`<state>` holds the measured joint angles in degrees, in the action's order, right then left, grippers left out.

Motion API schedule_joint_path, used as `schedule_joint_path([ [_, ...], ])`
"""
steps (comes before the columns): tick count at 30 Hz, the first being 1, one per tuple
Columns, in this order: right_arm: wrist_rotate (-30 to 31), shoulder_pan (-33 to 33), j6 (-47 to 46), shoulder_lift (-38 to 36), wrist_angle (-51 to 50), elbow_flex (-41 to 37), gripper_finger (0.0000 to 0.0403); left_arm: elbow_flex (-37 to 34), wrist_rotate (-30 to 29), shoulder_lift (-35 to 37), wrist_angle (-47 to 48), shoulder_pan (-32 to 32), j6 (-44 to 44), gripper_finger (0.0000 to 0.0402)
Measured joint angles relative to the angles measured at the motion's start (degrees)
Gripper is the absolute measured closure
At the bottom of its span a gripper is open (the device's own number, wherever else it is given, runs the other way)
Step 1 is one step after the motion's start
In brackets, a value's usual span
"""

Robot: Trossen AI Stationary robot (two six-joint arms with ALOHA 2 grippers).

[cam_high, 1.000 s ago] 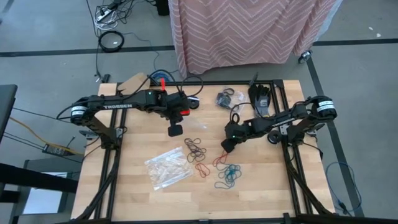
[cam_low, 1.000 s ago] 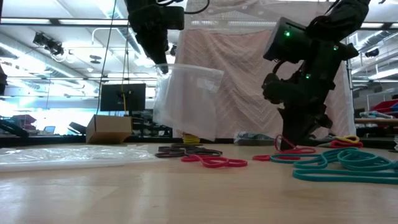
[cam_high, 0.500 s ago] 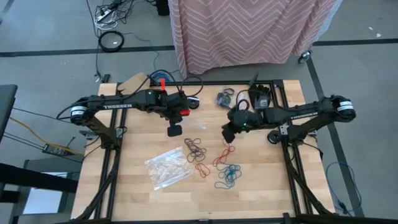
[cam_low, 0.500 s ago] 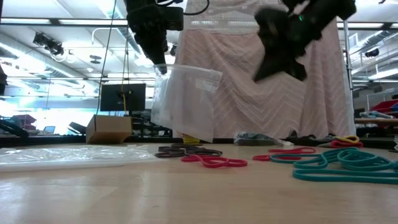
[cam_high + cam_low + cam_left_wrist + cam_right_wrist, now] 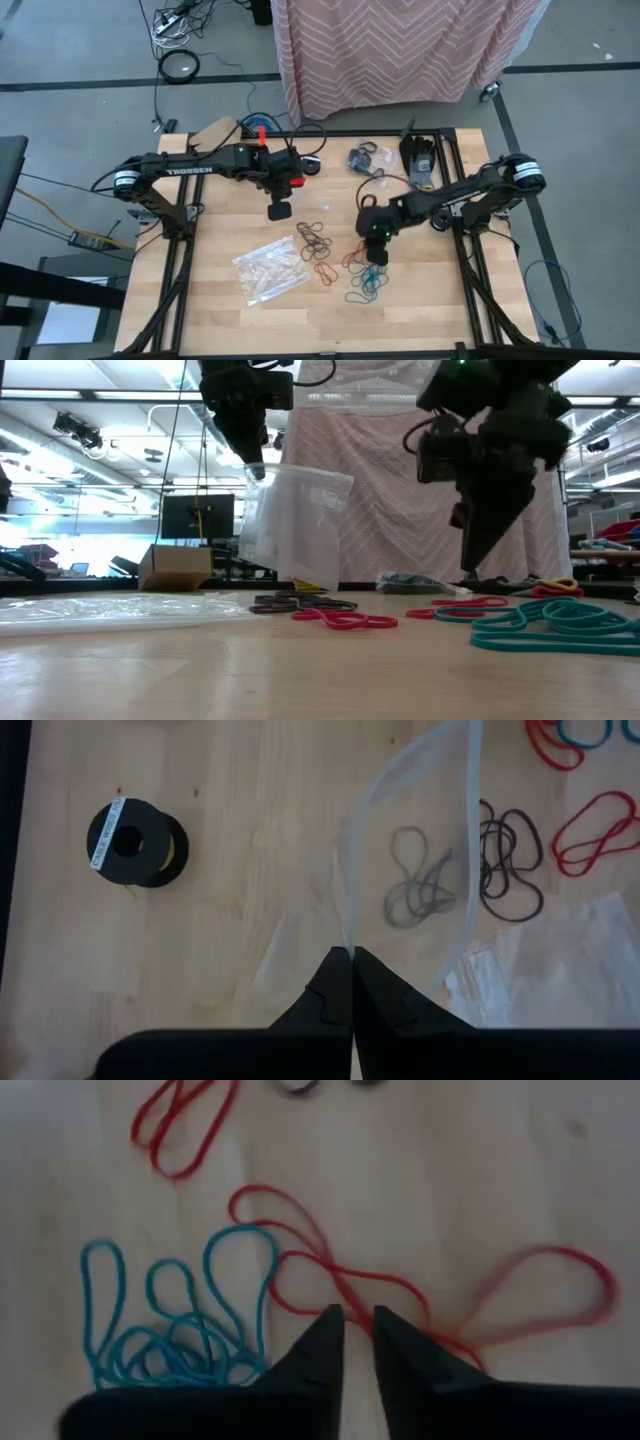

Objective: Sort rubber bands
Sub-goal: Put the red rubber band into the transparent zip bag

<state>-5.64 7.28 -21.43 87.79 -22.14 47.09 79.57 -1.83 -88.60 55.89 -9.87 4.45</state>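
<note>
High view: L end effector (image 5: 279, 211) clamped on clear bag (image 5: 295, 525); R end effector (image 5: 357, 1325) slightly apart above red bands (image 5: 400, 1290).

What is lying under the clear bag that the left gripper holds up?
Through the clear bag held by the left gripper, dark rubber bands show on the table. Nothing seems to be inside it.

This is a robotics lab or workshop: a pale wooden tabletop (image 5: 420, 300) sits in a black metal frame (image 5: 172, 268) on a grey concrete floor (image 5: 70, 120) strewn with black cables (image 5: 180, 65). Beyond hang a pink zigzag-patterned cloth (image 5: 400, 50), exposed ceiling ducts (image 5: 80, 430), and a dark monitor (image 5: 197, 517).
</note>
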Motion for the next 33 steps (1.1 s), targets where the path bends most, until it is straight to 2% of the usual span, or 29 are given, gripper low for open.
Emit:
schedule_joint_path([
  [10,3.0,0.1,-4.3,4.8,4.1,-1.8,0.0232,0.0,0.0,0.0,0.2,0.0,-0.1,0.0401],
  [15,5.1,0.2,-3.7,5.5,3.8,-1.7,0.0200,0.0,0.0,0.0,0.2,0.0,-0.2,0.0401],
  [17,6.0,0.1,-5.3,6.5,2.3,-1.4,0.0210,0.0,0.0,0.0,0.2,0.0,-0.2,0.0401],
  [19,6.3,-0.1,-6.7,7.4,1.5,-1.4,0.0241,0.0,0.0,0.0,0.2,0.0,-0.2,0.0401],
  [24,7.5,0.0,-11.9,8.1,0.5,-1.3,0.0372,0.0,0.0,0.0,0.2,0.0,-0.2,0.0401],
  [25,7.7,0.0,-12.8,7.8,0.6,-1.5,0.0387,0.0,0.0,0.0,0.2,0.0,-0.3,0.0401],
  [28,8.7,-0.1,-16.6,6.6,0.8,-1.3,0.0395,0.0,0.0,0.0,0.2,0.0,-1.2,0.0401],
  [33,9.2,-0.9,-17.6,4.3,0.9,0.3,0.0402,0.0,0.5,0.0,-0.4,0.0,-1.7,0.0401],
])
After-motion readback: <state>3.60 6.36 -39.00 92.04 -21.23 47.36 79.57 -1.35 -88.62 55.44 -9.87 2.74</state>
